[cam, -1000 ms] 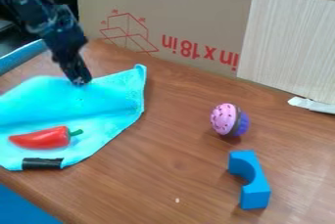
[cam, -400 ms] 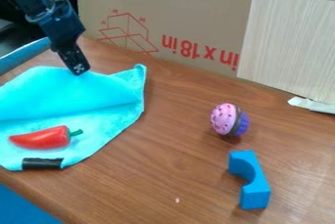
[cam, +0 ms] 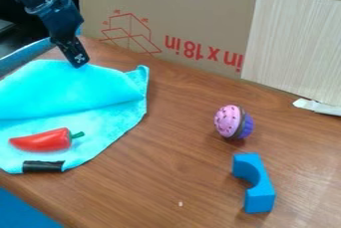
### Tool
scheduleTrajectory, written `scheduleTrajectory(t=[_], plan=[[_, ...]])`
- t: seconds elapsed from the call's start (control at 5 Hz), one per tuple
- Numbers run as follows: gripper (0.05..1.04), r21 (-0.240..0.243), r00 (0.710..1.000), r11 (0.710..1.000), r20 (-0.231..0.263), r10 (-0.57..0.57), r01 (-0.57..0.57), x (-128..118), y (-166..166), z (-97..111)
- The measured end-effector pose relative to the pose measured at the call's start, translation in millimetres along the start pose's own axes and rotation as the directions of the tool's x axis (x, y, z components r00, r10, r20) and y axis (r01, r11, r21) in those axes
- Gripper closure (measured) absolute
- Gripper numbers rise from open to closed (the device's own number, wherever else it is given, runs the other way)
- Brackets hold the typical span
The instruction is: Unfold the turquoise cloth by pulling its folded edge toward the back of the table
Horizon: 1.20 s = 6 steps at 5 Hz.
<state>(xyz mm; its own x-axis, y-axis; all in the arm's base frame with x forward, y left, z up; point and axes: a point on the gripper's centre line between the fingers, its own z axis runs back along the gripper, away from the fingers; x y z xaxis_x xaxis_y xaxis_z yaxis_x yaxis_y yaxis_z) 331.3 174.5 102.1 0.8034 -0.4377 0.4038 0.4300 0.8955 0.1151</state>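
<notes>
Pinching cyan cloth [cam: 63,85] at back edge: closed tool [cam: 81,64]; red chili [cam: 41,140] is lying on cloth, toy cupcake [cam: 229,121] & blue arch blk [cam: 259,195] sitting R of cloth.

Cloth [cam: 100,118]: soft, matt, slightly fuzzy fabric. Red pepper [cam: 41,141]: smooth plastic look, faint shine. Tabletop [cam: 170,172]: wood-grain, smooth, low sheen. Tall panel [cam: 200,8]: plain matt cardboard. Pale board [cam: 293,43]: fine wood-like grain, matt. Blue arch block [cam: 259,194]: smooth, matt. Toy cupcake [cam: 228,121]: smooth plastic look. Gripper [cam: 81,65]: hard black plastic look, light glints.
</notes>
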Motion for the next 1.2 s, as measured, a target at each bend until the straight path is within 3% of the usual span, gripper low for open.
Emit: scheduleTrajectory(t=[0.8, 1.2], plan=[[1.034, 0.031, 0.996, 0.995, 0.020, 0.089, -0.090, 11, 50, -11], [1.034, 0.088, 0.995, 0.992, 0.041, 0.086, -0.090, 10, 72, -13]])
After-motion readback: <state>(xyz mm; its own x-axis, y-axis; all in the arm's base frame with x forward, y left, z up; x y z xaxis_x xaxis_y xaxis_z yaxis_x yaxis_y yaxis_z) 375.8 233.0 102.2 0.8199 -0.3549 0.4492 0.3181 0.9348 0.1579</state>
